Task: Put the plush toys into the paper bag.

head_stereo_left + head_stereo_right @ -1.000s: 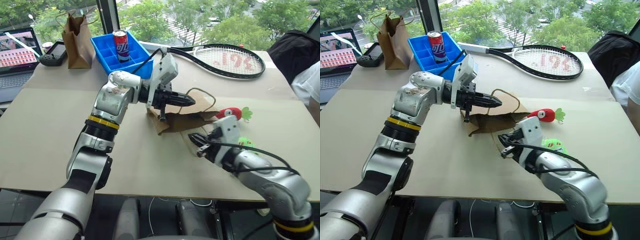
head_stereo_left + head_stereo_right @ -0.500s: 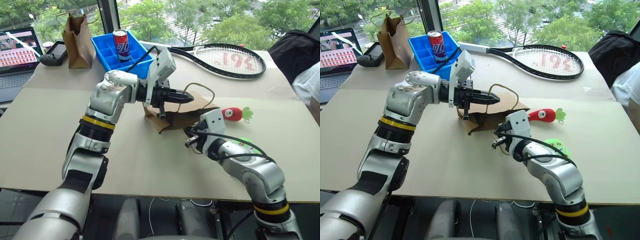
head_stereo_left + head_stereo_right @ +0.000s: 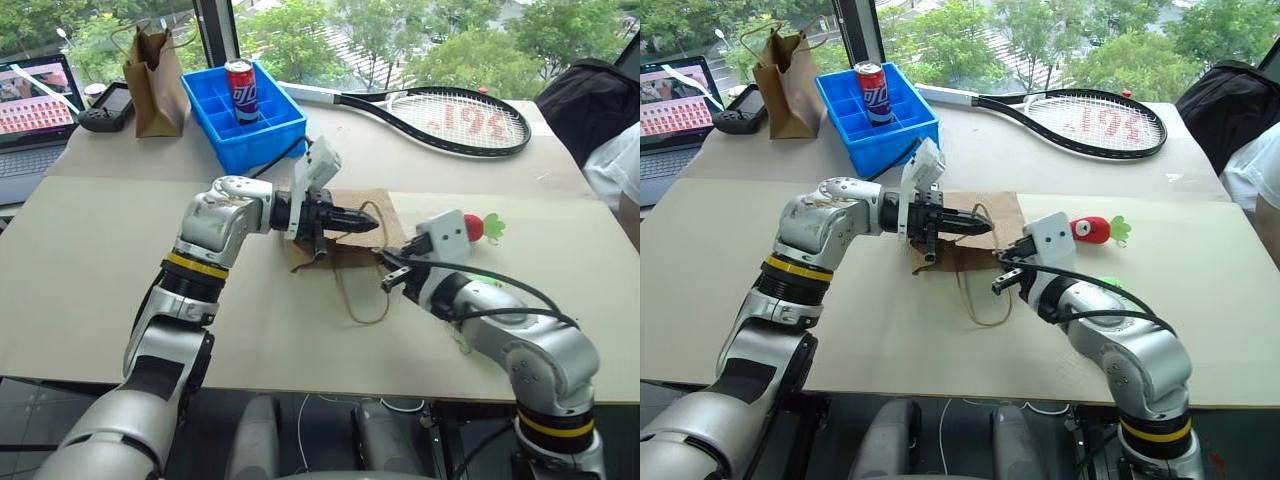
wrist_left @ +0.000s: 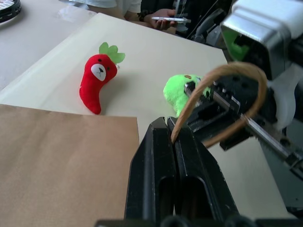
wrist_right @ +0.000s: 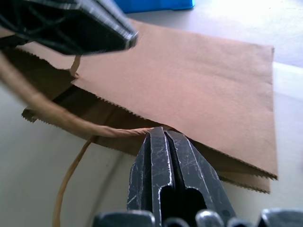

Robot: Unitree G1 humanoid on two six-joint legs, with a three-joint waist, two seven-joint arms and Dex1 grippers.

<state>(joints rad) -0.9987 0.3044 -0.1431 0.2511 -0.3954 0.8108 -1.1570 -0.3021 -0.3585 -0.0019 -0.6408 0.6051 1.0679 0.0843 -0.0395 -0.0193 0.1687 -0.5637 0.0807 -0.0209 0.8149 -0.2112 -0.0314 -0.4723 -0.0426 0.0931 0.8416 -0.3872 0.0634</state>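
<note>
Nearest, bare table (image 3: 90, 290) runs wide to the front edge, leaving free room on the left. The right gripper (image 3: 388, 277) has its fingers pressed together on a cord handle (image 5: 61, 120) at the bag's serrated mouth. The bag (image 3: 372, 210) lies flat mid-table, and a second cord loop (image 3: 362, 300) trails toward the front. The left gripper (image 3: 368, 222), also pinched together, holds the other handle (image 4: 222, 75) just above the bag. The left wrist view shows the red toy (image 4: 97, 80) and the green toy (image 4: 177, 92) lying close together just past the bag's edge; from the head the right arm half hides the green one. Farther back stand a blue tray (image 3: 240, 125) with a can (image 3: 241, 90) in it, a racket (image 3: 450, 120) and a darker bag (image 3: 155, 85).
</note>
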